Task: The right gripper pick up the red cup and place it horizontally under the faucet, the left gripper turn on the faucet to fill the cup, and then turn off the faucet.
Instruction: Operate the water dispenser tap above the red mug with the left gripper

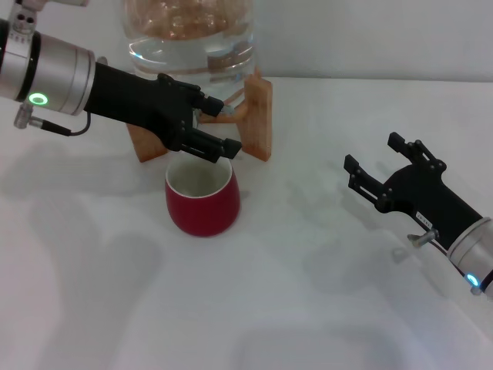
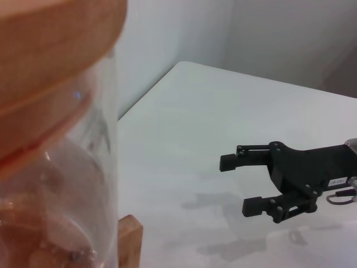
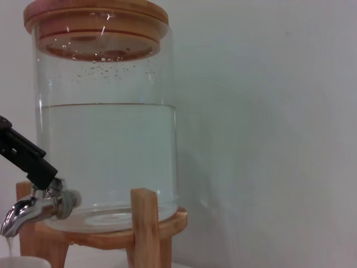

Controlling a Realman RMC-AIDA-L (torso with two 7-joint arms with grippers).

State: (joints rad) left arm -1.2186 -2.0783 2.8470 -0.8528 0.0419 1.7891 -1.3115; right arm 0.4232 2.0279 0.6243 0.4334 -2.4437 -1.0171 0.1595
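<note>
Red cup (image 1: 202, 200) upright under faucet (image 3: 30, 206), left pincer (image 1: 218, 127) open at faucet, right pincer (image 1: 373, 168) spread

Head view: water jar (image 1: 189, 35) cut off by the top edge; left gripper (image 1: 212, 127) covers the faucet, lever unseen. Right wrist view: red cup (image 3: 22, 261) shows only a rim sliver at the edge. Left wrist view: jar wall blurred, close up.

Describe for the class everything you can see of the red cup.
The red cup is a rounded, glossy dark red mug, seemingly ceramic, with a cream-white inside. It stands upright on the white table, mouth up, before the wooden stand, beneath the left hand at the faucet. No handle shows. Nothing grips it.
</note>
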